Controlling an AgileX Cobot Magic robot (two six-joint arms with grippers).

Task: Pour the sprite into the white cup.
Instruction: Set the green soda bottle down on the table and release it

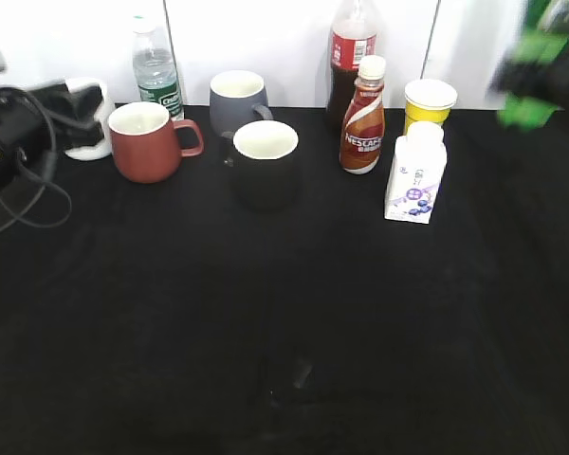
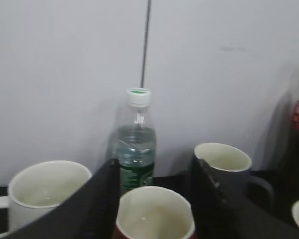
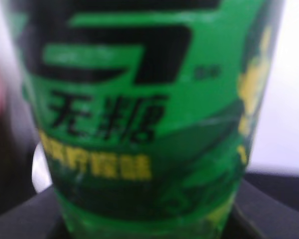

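While right end effector (image 3: pixel 149 219) clamps sprite (image 3: pixel 144 114), label text reads upright; left end effector (image 2: pixel 154 199) spread.

water bottle (image 2: pixel 136 149) behind three mugs

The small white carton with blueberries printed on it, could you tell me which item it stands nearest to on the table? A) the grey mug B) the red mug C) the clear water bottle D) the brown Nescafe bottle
D: in the exterior view the carton stands just right of and slightly in front of the Nescafe bottle, while both mugs and the water bottle are well over to the left.
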